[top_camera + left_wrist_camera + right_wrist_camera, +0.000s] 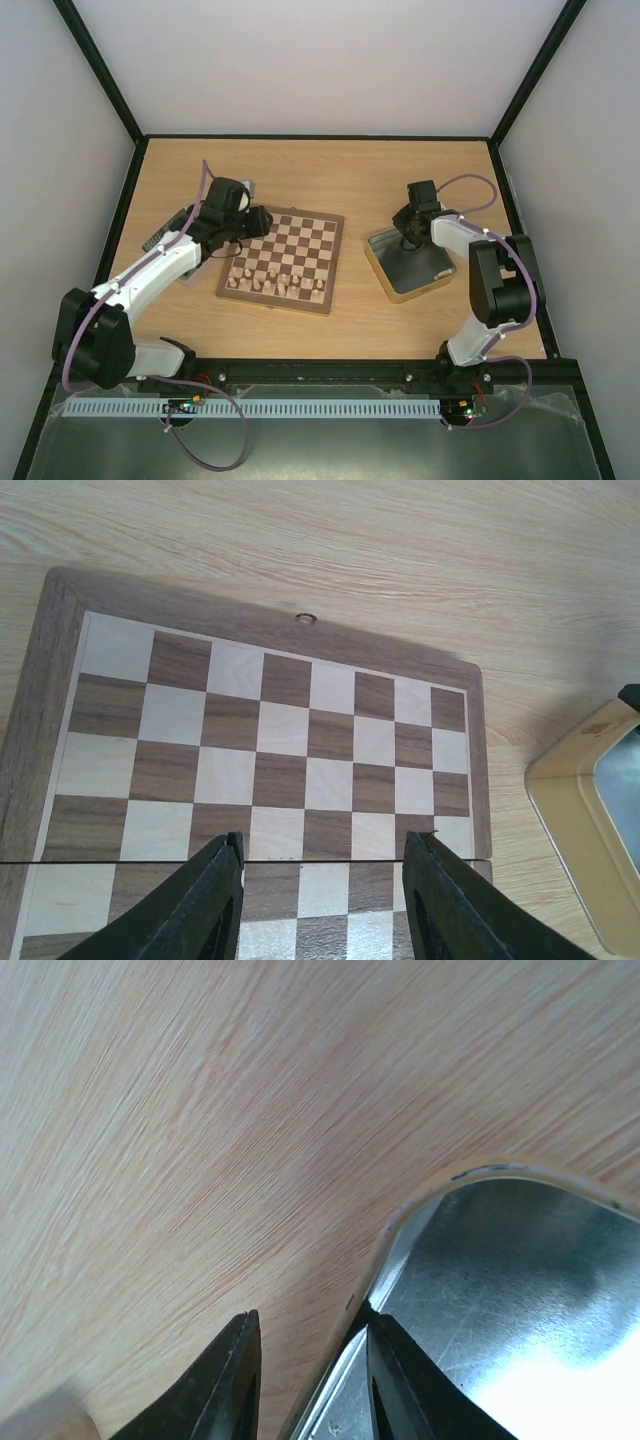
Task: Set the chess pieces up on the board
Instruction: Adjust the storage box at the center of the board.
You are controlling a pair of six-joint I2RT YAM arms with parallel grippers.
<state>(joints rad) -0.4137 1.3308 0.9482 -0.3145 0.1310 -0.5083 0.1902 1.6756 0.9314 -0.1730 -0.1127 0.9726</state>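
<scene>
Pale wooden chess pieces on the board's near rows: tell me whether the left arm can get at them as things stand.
Probably yes. The left gripper hangs open over the far left corner of the checkered wooden board, and nothing stands between it and the pale wooden chess pieces.

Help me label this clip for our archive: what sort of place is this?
Probably a robotics lab test cell, not a home: a wooden table boxed in by plain white walls and black framing, a left arm and right arm bolted at its near edge, and a chessboard between them.
</scene>
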